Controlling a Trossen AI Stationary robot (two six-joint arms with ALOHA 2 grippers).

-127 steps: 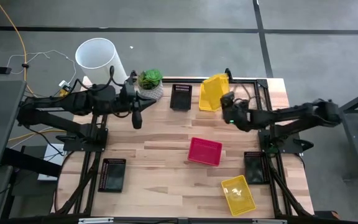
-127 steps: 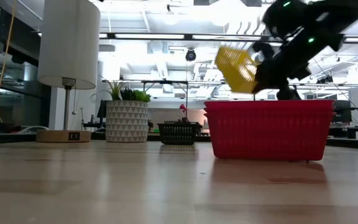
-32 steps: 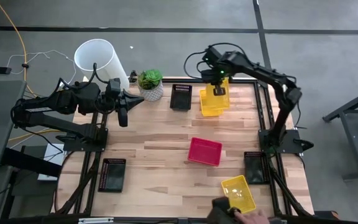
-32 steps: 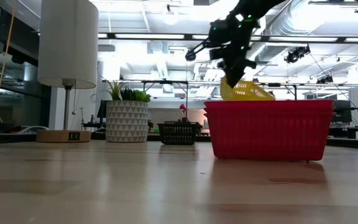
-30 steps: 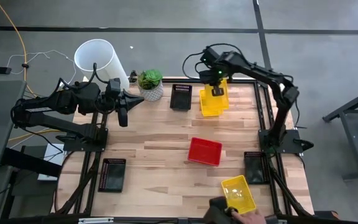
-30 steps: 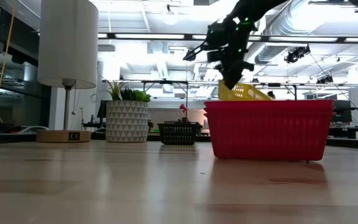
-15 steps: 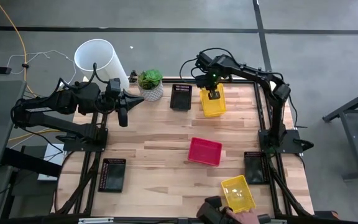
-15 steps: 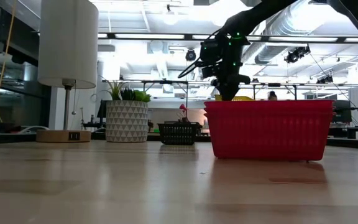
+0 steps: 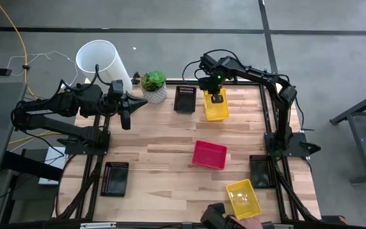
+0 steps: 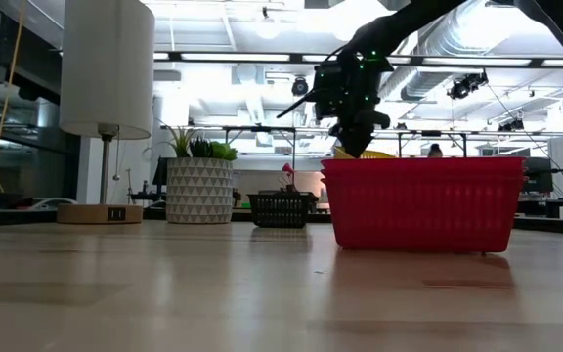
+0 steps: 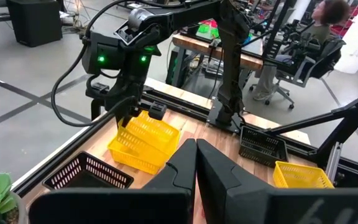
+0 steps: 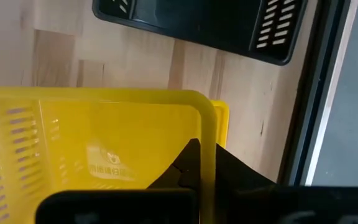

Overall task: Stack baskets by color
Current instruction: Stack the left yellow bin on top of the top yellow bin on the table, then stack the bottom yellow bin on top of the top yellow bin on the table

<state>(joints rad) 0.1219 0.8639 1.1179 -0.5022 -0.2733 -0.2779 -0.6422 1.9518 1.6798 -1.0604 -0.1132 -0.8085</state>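
Two yellow baskets lie one in the other at the table's far edge. My right gripper is shut on the upper one, which sits slanted in the lower one. A black basket stands just left of them. A pink-red basket rests mid-table and hides most of the yellow pair in the low view. Another yellow basket lies at the near edge. My left gripper hangs shut above the far left of the table, holding nothing. My right gripper pinches the upper yellow basket's short end wall close to a corner, one finger inside the basket and one outside. The fingers come steeply from above. The basket is tipped, its held end higher, its other end down in the lower yellow basket.
A potted plant and a big white cylinder stand at the far left. Black baskets lie at the near left and by the right arm's base. A person's hand is at the near edge by the yellow basket.
My right gripper has come down and a little toward the table's left with the yellow basket, tipping more steeply downward. The basket has sunk onto the other yellow basket and now lines up over it. The person's hand at the near edge has shifted.
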